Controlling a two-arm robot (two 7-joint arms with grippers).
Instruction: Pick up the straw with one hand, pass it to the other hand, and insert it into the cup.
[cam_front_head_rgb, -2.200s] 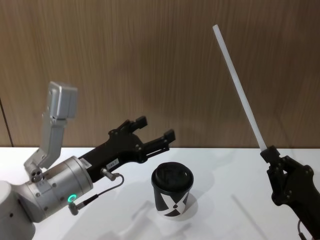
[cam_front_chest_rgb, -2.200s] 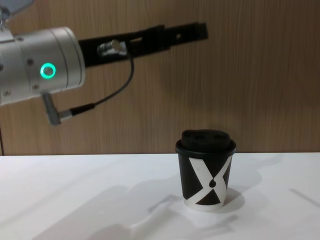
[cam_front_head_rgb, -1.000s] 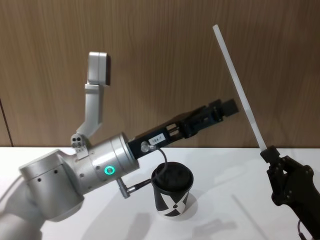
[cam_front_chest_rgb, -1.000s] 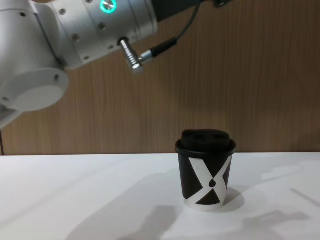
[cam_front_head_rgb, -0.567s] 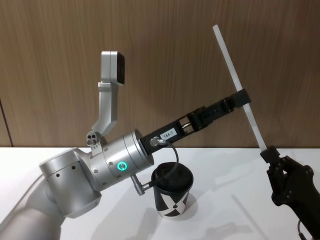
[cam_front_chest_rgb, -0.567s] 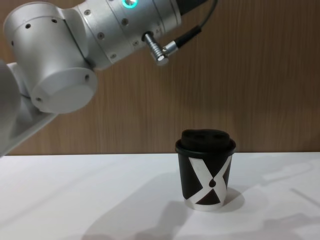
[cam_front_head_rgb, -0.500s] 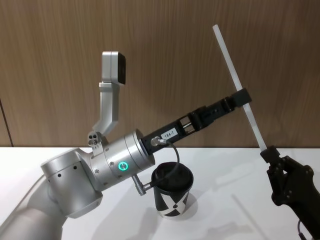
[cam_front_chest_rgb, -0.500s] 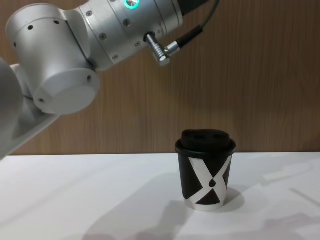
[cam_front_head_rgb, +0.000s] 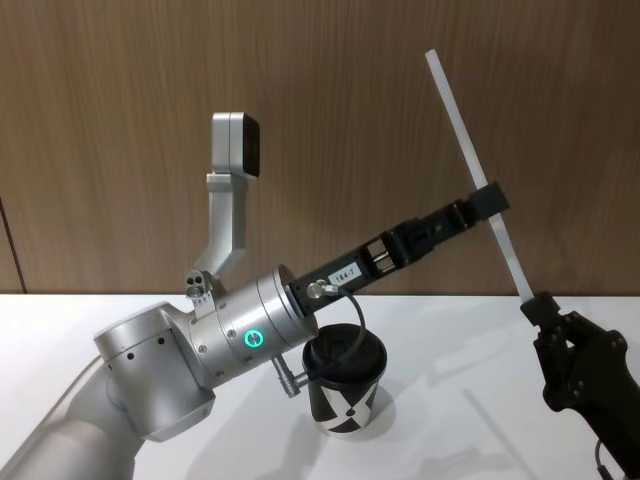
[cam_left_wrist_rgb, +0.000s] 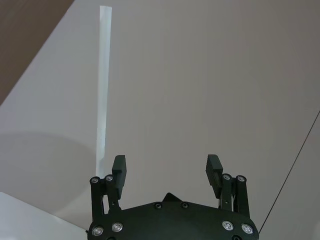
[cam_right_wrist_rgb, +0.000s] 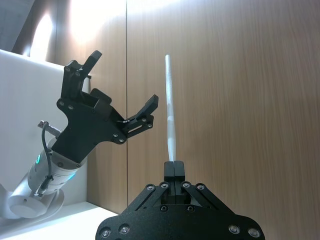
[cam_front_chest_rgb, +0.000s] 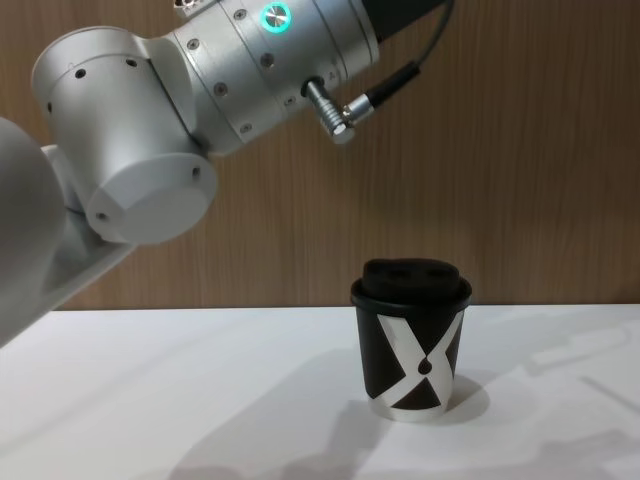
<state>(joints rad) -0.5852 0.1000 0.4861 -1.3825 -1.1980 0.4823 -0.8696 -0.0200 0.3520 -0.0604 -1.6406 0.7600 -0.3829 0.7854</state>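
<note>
**Q:** What lies before you, largest item first?

**A:** (a) The flat white table (cam_front_chest_rgb: 150, 400), your work surface. (b) The thick silver-grey cylindrical left arm (cam_front_head_rgb: 230, 345), raised so that its long black left gripper (cam_left_wrist_rgb: 166, 167) sits at mid-shaft height. That gripper is spread wide, presumably to leave room for the shaft before you clamp.

**Q:** And the giving side?

**A:** (c) The small, blocky black right gripper (cam_front_head_rgb: 540, 305) is below the left gripper's tips and off to their right. It is pressed together on the lower tip of its load (entry e), which leaves most of the length free for the receiver. (d) The small black paper cup (cam_front_chest_rgb: 413, 345), with its white X pattern and domed lid, stands on the table well below the left gripper, under its wrist end. It is likely kept close for the insertion.

**Q:** The load itself?

**A:** (e) The thin, straight white drinking straw (cam_front_head_rgb: 470, 150). Its long axis is steeply upright, with the free end pointing up and leaning toward the robot's left. From the left wrist it stands just outside one finger (cam_left_wrist_rgb: 119, 167), not between the pair. You should judge the handover not yet made.
</note>
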